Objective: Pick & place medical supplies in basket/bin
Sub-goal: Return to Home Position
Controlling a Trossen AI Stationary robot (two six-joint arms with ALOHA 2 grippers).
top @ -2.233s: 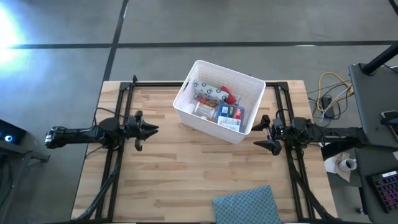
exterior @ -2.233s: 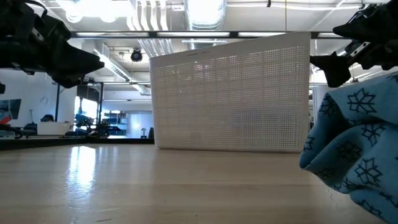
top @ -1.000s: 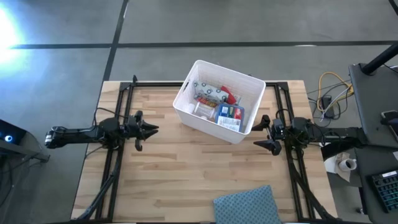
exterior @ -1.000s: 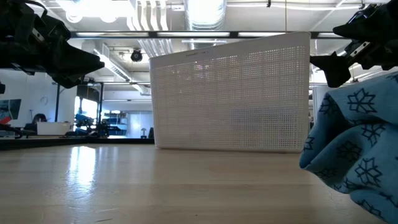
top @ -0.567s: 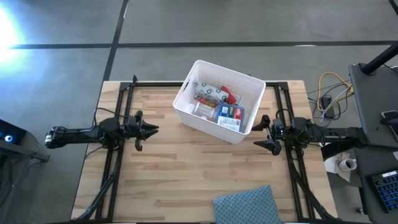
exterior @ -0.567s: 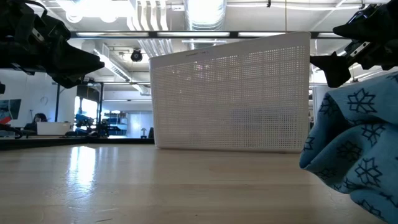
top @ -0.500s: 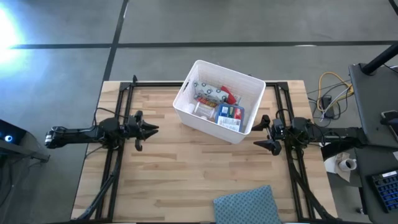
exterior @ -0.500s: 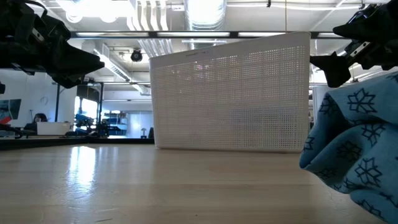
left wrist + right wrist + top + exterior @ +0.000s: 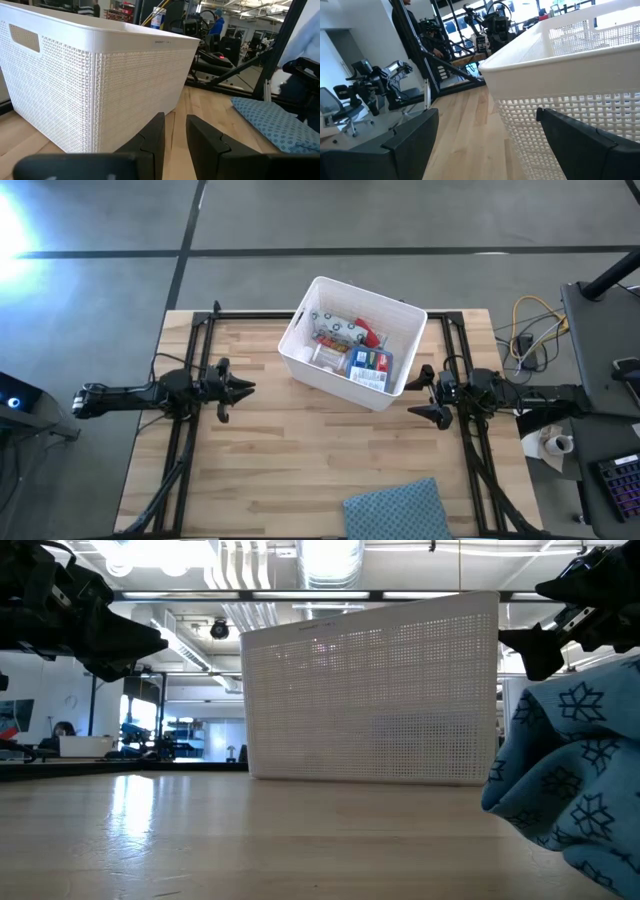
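High view: medical supplies (image 9: 348, 346) lie inside the bin (image 9: 298, 358); none visible on the desk (image 9: 290, 450); task appears complete. Wrist views: left end effector (image 9: 175, 137) narrowly parted, empty; right end effector (image 9: 487, 137) wide open, empty.

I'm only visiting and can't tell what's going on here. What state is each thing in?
Bin: upright, open-topped, supplies inside.
Supplies: all lying in the bin.
Cloth: spread mostly flat at the table's near edge.
Left gripper: nearly shut, empty.
Right gripper: open, empty.
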